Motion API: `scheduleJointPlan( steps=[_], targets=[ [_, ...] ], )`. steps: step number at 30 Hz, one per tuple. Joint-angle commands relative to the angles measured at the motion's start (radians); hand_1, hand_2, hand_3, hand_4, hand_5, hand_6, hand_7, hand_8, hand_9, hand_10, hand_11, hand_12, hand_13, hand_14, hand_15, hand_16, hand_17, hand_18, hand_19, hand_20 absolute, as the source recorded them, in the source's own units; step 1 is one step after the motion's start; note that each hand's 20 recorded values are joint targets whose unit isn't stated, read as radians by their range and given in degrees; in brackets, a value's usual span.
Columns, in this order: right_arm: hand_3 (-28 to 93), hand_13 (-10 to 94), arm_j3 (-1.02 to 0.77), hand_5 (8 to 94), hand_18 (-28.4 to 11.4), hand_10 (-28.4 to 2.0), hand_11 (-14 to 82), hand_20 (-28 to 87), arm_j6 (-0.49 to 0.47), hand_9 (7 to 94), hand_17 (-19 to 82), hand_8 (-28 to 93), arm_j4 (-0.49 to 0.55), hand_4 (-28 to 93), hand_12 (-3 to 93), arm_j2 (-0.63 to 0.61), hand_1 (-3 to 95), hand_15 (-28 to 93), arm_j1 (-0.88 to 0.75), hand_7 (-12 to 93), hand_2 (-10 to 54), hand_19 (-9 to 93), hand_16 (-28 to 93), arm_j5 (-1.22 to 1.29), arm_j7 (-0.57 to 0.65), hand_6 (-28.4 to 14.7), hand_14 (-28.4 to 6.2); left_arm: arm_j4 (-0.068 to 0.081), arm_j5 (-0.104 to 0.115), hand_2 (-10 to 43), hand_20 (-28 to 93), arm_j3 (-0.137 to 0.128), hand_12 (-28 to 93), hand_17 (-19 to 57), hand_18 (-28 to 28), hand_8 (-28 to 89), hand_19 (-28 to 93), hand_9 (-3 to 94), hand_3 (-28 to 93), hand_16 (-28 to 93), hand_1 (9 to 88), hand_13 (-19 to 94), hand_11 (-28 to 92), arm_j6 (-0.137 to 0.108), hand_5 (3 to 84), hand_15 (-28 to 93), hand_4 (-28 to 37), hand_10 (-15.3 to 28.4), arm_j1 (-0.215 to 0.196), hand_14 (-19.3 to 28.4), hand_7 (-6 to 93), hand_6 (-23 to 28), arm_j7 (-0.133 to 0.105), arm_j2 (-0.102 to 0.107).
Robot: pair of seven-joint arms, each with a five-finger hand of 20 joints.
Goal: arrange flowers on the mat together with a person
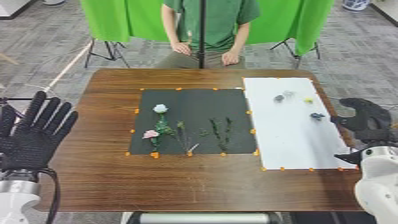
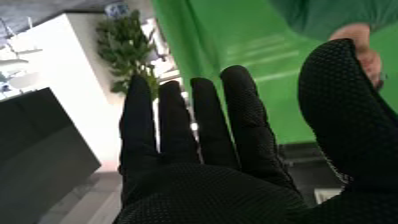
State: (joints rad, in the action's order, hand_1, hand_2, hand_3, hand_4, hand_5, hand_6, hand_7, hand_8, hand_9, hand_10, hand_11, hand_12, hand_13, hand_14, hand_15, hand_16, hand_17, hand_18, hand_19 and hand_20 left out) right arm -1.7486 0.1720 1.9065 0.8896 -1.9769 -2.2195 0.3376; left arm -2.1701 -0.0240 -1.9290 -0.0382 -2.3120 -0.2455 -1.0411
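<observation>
Two gloved hands in play, and over on the left, the left hand is spread wide beside the brown table, fingers straight, holding nothing. Next comes the black mat: pink flower nearer the robot, white flower farther off, then thin stems in the middle and a pair of leafy sprigs to their right. Across to the white mat, with a grey piece, a pale piece, a yellow-green piece and a dark blue-grey piece. And at far right, the right hand, near that last piece! The wrist view has the right hand open, fingers straight up, thumb well apart, gripping nothing.
</observation>
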Motion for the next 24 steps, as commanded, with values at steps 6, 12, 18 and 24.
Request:
scheduleJointPlan(
  steps=[6, 12, 18, 24],
  targets=[
    [82, 31, 0.225, 39.0, -13.9, -9.0, 12.3, 9, -0.044, 37.3, 16, -16, -0.186, -28, 12.2, -0.15, 42.5, 23, 0.24, 25, -9.2, 48, 6, 0.003, 0.001, -0.7, -7.7, 0.0, -0.008, 10.7, 11, 0.005, 9, -3.1, 12.8, -8, 29, 37.9, 69, -6, 26.1, 28, 15, 0.021, 41.6, 25, -28.3, 14.3, -0.029, 15.2, 5.9, 5.1, 0.003, -0.02],
    [80, 32, 0.368, 39.2, -13.2, -8.2, 13.7, 8, -0.07, 37.7, 17, -18, -0.278, -28, 11.5, -0.165, 46.3, 25, 0.395, 27, -9.5, 49, 5, -0.015, 0.02, 0.1, -6.9, 0.005, -0.007, 10.6, 11, 0.024, 9, -3.0, 12.8, -8, 29, 37.9, 69, -5, 26.4, 28, 15, 0.017, 41.5, 25, -28.3, 14.4, -0.017, 15.2, 5.8, 5.2, 0.009, -0.016],
    [80, 35, 0.445, 40.3, -13.4, -8.2, 13.8, 10, -0.272, 38.4, 19, -19, -0.318, -28, 11.3, -0.159, 48.0, 26, 0.498, 28, -8.0, 55, 5, -0.034, 0.059, 0.6, -6.3, 0.01, -0.004, 10.6, 11, 0.053, 9, -3.1, 12.8, -8, 29, 37.8, 69, -6, 26.3, 28, 15, 0.014, 41.4, 25, -28.3, 14.4, 0.001, 15.2, 5.6, 5.5, 0.014, -0.009],
    [80, 40, 0.41, 42.2, -14.8, -8.6, 13.5, 12, -0.359, 40.7, 22, -18, -0.294, -28, 11.7, -0.149, 49.5, 27, 0.455, 26, -9.0, 60, 7, -0.055, 0.107, 0.5, -6.9, 0.022, 0.0, 10.6, 11, 0.087, 9, -3.1, 12.8, -8, 29, 37.8, 69, -6, 26.2, 28, 15, 0.018, 41.3, 25, -28.3, 14.4, 0.025, 15.2, 5.4, 5.6, 0.029, -0.003]
  ],
)
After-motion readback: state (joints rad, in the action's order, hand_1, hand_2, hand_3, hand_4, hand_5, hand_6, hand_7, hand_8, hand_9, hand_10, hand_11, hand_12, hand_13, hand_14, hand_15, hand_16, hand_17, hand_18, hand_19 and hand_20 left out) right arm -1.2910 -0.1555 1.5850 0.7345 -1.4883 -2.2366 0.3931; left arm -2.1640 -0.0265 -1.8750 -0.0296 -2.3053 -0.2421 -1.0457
